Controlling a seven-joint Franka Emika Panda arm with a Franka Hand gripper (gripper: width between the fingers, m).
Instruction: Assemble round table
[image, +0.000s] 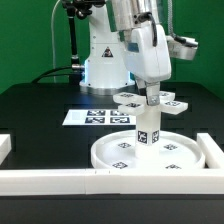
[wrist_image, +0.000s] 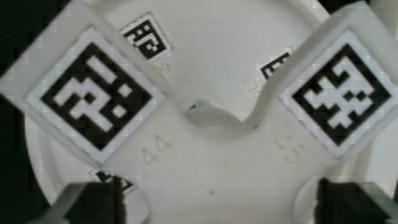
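The large round disc (image: 108, 156) lies flat at the front of the table. The short cylinder leg (image: 146, 128) stands upright on its middle. The cross-shaped base (image: 171, 103) sits level on top of the leg. My gripper (image: 150, 96) comes straight down onto the base's middle and is open. In the wrist view the base (wrist_image: 214, 150) fills the picture, with two large tags and a round bump at its centre. My gripper (wrist_image: 224, 204) has a dark finger (wrist_image: 96, 203) at each side of that view.
The marker board (image: 92, 117) lies behind the disc toward the exterior view's left. The white border wall (image: 55, 179) runs along the front and turns up at the right (image: 212, 150). The robot's white pedestal (image: 104, 62) stands at the back.
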